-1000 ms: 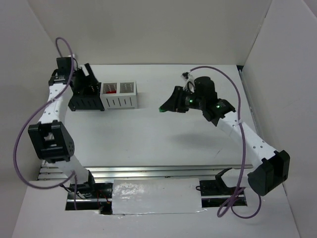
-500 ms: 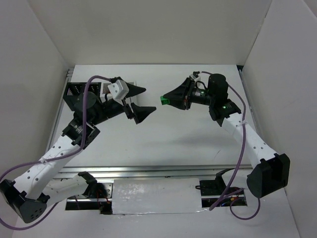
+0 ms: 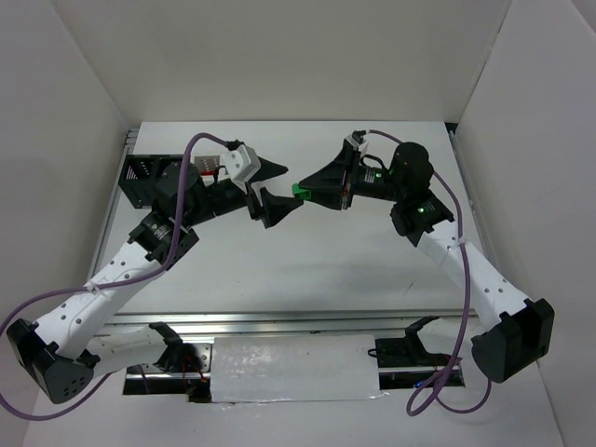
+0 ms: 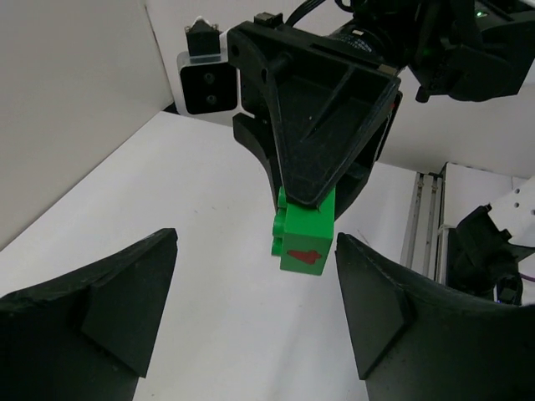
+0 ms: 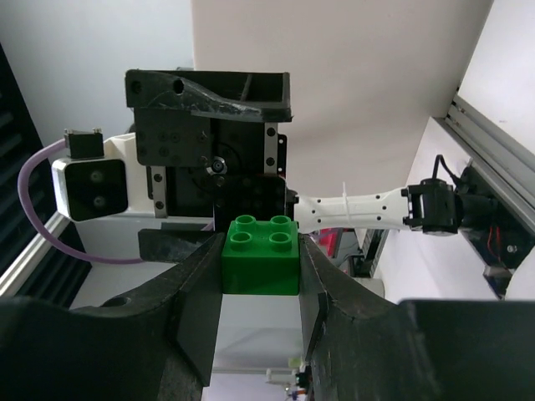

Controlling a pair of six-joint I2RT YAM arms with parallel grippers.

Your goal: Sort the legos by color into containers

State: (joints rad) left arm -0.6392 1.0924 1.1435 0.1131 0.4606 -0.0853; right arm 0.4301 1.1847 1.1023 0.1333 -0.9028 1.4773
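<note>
My right gripper (image 3: 298, 191) is shut on a green lego (image 3: 300, 191) and holds it in the air above the middle of the table. In the right wrist view the green lego (image 5: 260, 255) sits studs-up between my right gripper's (image 5: 260, 269) two fingers. My left gripper (image 3: 284, 189) is open and faces it, fingertips either side of the brick's end without touching. In the left wrist view the green lego (image 4: 306, 238) hangs just beyond my open left gripper (image 4: 257, 244). The black container (image 3: 140, 177) stands at the far left. The white containers (image 3: 210, 168) are mostly hidden behind my left arm.
White walls enclose the table on the left, back and right. A metal rail (image 3: 279, 323) runs along the near edge. A purple cable (image 3: 196, 154) loops above my left wrist near the bins.
My left arm has swung from the black container to the table's middle and now faces the right gripper. My right gripper has shifted slightly left with the green lego.
</note>
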